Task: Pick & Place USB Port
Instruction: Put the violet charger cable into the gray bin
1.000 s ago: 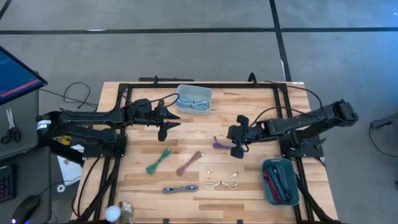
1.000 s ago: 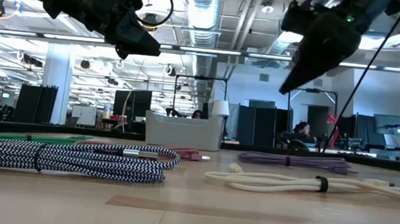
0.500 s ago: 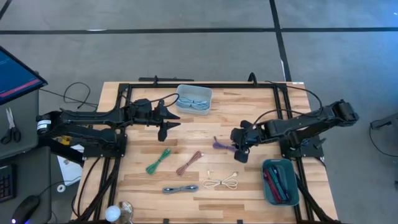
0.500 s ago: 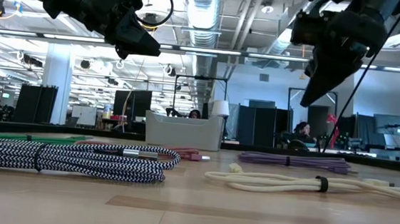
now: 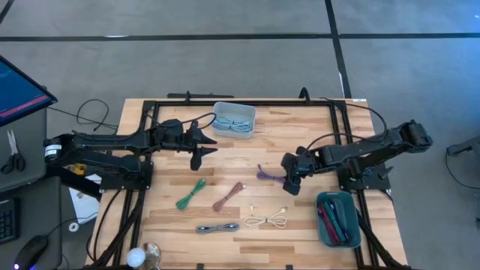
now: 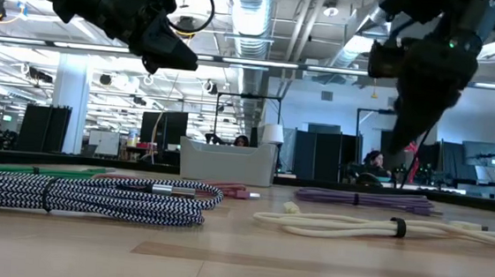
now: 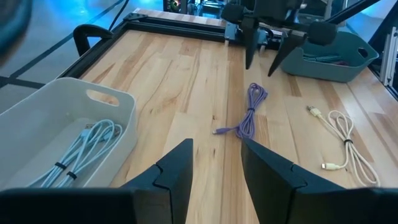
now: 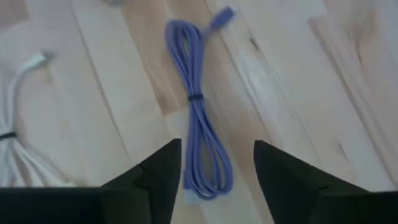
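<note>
A purple USB cable [image 5: 265, 174], coiled and tied at its middle, lies flat on the wooden table; it also shows in the right wrist view [image 8: 198, 124] and the low view [image 6: 362, 199]. My right gripper [image 5: 285, 178] hangs just above its right end, open, pointing down, with one finger on either side of the coil [image 8: 214, 180] and touching nothing. My left gripper [image 5: 204, 146] is open and empty above the table's far left part, beside a white bin [image 5: 217, 114] that holds pale cables.
A green cable [image 5: 190, 193], a reddish cable [image 5: 229, 196], a grey braided cable [image 5: 217, 227] and a white cable [image 5: 266, 221] lie toward the near edge. A teal bin [image 5: 321, 217] with cables stands at the near right. A black frame [image 5: 240, 103] rims the table.
My right gripper has moved toward the table's near edge and down over the purple cable, and has tipped from a slant to pointing more steeply down. It has opened. The cable has not moved.
</note>
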{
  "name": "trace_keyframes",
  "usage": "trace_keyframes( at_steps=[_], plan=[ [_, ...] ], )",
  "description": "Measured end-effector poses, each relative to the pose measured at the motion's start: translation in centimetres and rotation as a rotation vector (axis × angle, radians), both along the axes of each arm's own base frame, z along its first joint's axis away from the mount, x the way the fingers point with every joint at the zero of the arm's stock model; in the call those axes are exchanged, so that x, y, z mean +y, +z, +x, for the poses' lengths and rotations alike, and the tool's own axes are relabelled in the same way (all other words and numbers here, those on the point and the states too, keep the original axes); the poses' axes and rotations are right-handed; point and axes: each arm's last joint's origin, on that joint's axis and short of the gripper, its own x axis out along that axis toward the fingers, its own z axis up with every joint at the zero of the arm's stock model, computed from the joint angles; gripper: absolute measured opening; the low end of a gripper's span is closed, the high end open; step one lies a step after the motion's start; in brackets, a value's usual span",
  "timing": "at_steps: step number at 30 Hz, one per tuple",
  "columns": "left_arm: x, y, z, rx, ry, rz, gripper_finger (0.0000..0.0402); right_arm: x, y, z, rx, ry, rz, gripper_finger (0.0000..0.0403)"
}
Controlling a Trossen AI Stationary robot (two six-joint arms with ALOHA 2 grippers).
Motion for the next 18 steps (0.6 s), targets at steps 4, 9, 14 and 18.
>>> trace_keyframes(
  at_steps=[4,9,14,18],
  plan=[
    [0.0,-0.1,0.0,0.008,0.000,-0.002,0.0136,0.0,-0.9,-0.3,-0.005,-0.020,0.010,0.0205],
    [0.0,-0.1,0.0,0.015,0.000,-0.004,0.0136,0.0,-1.8,-0.3,0.009,-0.046,0.020,0.0209],
    [0.0,-0.2,0.0,0.022,0.000,-0.005,0.0136,0.2,-3.4,0.7,0.042,-0.045,0.019,0.0214],
    [0.0,-0.3,-0.1,0.031,0.000,-0.007,0.0136,0.3,-5.3,1.5,0.101,-0.022,0.002,0.0217]
  ],
)
